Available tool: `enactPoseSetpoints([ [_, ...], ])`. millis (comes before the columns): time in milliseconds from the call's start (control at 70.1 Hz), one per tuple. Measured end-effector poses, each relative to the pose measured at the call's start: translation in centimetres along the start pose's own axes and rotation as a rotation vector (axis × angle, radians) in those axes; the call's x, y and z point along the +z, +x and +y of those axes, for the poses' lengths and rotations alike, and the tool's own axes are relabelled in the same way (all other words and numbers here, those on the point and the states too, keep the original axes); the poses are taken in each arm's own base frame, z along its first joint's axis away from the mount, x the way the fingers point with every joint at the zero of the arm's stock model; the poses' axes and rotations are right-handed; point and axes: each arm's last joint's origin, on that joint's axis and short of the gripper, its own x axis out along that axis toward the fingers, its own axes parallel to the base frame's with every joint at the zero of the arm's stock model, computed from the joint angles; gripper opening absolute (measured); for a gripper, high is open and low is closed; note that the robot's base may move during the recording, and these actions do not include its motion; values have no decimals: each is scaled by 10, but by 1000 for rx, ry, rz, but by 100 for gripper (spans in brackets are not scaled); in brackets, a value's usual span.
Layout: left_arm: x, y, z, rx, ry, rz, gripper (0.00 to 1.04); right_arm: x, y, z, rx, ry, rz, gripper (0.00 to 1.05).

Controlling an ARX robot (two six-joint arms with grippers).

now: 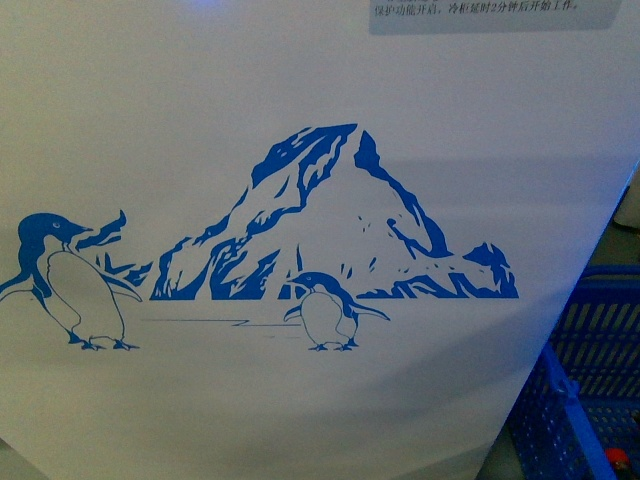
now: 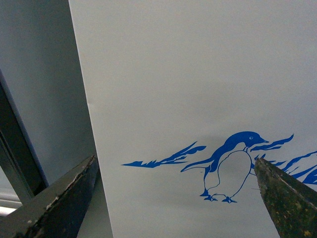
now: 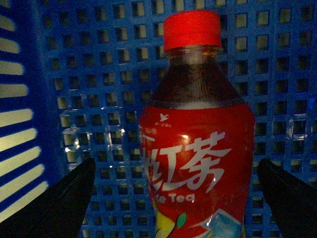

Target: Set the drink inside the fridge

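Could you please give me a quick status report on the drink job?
Left gripper open, empty, facing fridge front. Right gripper open, fingers flanking drink, no contact. Drink in blue basket. Nothing between fingers and drink.

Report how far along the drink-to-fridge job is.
Done: nothing yet; the drink sits in the blue mesh basket. In hand: the right hand is open with a finger either side of the bottle, not clamped. The left hand is open, facing the fridge wall. Left: grip, lift, carry to the fridge, whose lid is out of view.
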Motion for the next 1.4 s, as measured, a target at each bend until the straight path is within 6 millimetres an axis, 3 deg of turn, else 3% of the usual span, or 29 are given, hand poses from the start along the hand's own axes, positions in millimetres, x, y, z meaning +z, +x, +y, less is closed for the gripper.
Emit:
enactPoseSetpoints([
  [657,0,0,0,0,0,0,97,-13,43,-8,-33,24,107,97],
  [757,0,0,0,0,0,0,97,-12,45,-10,-54,26,122,87],
  [814,0,0,0,0,0,0,97,-10,46,-13,-69,30,130,75],
  [1071,0,0,0,0,0,0,97,-8,43,-18,-73,41,124,47],
  [1242,0,0,0,0,0,0,97,-4,31,-17,-70,54,91,39],
  [1399,0,0,0,0,0,0,97,6,1,-14,-49,74,27,39],
])
